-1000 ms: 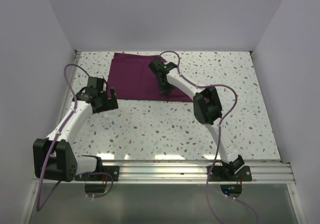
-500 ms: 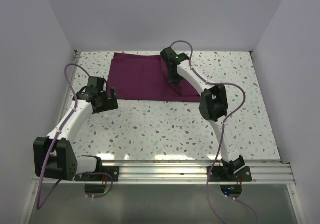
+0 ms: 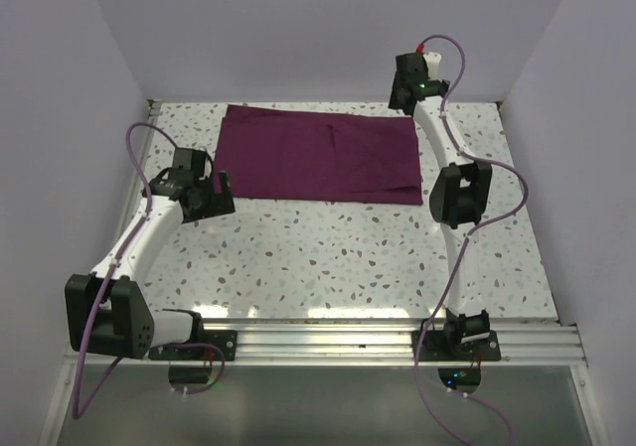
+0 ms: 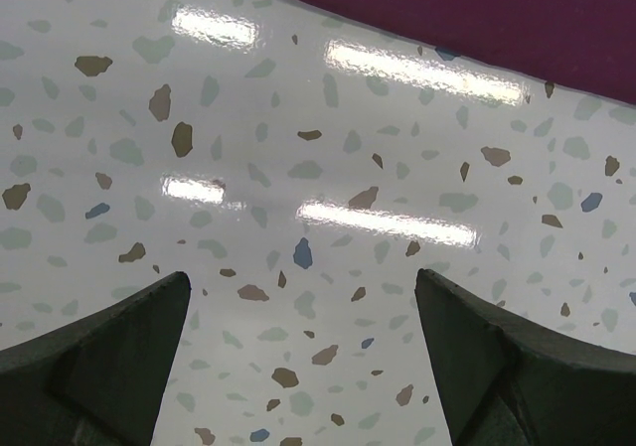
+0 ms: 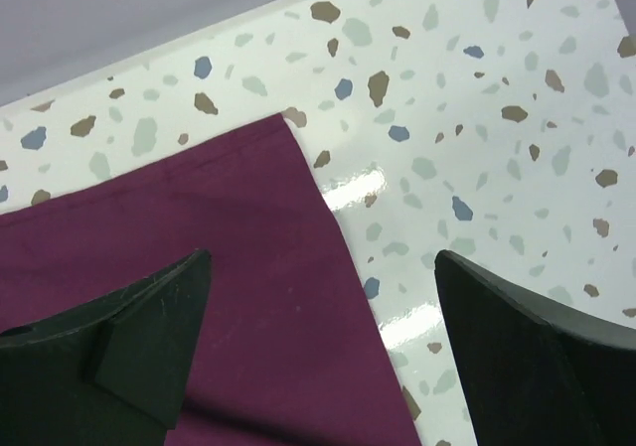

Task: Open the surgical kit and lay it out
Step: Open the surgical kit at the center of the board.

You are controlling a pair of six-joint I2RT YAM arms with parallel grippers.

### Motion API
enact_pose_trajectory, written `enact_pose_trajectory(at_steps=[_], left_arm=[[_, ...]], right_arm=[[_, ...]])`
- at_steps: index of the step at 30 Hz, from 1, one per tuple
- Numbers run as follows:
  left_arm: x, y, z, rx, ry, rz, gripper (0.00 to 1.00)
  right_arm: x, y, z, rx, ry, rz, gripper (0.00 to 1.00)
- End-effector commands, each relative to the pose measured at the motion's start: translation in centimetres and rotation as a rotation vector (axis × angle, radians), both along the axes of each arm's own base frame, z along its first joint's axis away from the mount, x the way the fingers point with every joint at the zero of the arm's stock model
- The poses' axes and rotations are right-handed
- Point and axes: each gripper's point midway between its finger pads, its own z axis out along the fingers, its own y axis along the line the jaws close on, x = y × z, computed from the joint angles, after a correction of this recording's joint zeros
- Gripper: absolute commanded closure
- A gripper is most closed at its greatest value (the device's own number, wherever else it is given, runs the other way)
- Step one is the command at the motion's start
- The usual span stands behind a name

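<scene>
While I watch from above, cloth wrap: matte maroon rectangle, lying flat on the far half of the glossy speckled tabletop.
Left pincer: released, over bare tabletop beside the wrap's near edge.
Right pincer: released, above the wrap's far right corner.

Light falls bright and even from overhead. Long strips of glare streak the glossy table under my left wrist, and a smaller glint lies beside the maroon cloth. My left gripper looms dark and soft-edged; shadows are faint.
</scene>
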Motion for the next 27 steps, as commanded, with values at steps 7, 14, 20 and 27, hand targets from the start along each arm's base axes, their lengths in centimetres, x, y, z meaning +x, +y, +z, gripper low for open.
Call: enact_pose_trajectory(at_steps=[7, 14, 20, 27], left_arm=[[-0.5, -0.2, 1.0, -0.024, -0.015, 0.004, 0.00], [-0.3, -0.6, 0.6, -0.043, -0.021, 0.002, 0.00], [-0.4, -0.6, 0.7, -0.042, -0.027, -0.006, 0.00], [-1.1, -0.5, 0.6, -0.041, -0.032, -0.003, 0.00]], right_arm=[[-1.7, 7.0, 3.6, 0.187, -0.060, 0.178, 0.02], [-11.1, 19.0, -0.9, 0.264, 0.112, 0.415, 0.03], [-15.2, 20.2, -6.7, 0.281, 0.325, 0.402, 0.22], [-16.4, 19.1, -9.8, 0.189, 0.375, 0.385, 0.30]])
